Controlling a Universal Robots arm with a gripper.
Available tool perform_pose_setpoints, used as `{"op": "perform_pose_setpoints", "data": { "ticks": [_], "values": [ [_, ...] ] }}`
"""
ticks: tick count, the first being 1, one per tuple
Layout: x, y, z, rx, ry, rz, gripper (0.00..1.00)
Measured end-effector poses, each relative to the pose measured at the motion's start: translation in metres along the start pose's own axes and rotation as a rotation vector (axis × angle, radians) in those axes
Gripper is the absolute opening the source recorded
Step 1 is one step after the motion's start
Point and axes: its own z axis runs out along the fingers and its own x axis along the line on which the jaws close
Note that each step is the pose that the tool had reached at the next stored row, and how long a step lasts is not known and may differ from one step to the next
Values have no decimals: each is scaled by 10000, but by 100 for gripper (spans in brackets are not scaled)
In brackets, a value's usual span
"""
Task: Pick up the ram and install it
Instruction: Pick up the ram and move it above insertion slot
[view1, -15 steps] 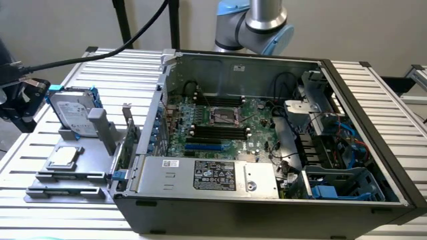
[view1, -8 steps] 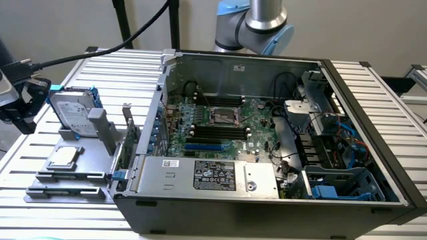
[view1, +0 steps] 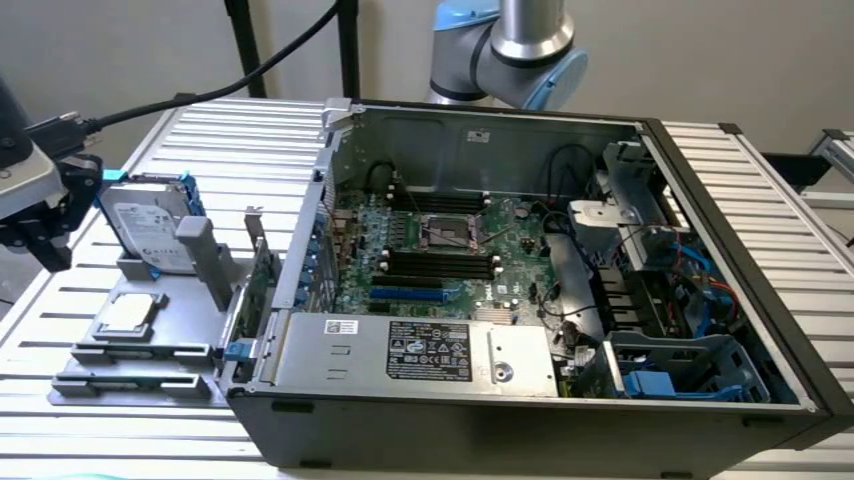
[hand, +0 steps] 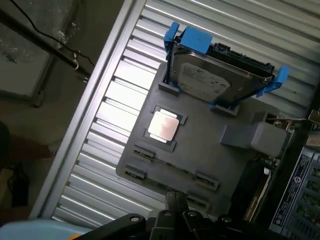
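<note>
Gripper (view1: 48, 250) is closed and holds nothing; it hovers over the grey parts tray (hand: 200, 150) beside the open PC case (view1: 534, 420). Ram (hand: 175, 168) looks like the thin strip on edge in the tray's clips, near the CPU chip (hand: 163, 126); hard to confirm. Step: approach, ram not yet picked. A grasp needs the jaws opened and aligned along the stick. Motherboard slots (view1: 434, 265) are close together in each bank.

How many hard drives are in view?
1: the hard drive, on the gray tray beside the computer case. More may be hidden in the case's bays.
</note>
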Motion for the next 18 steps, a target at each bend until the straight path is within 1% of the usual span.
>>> {"op": "perform_pose_setpoints", "data": {
  "ticks": [18],
  "values": [
    [-1, -2, 68, 52, 121, -3261, 11]
  ]
}}
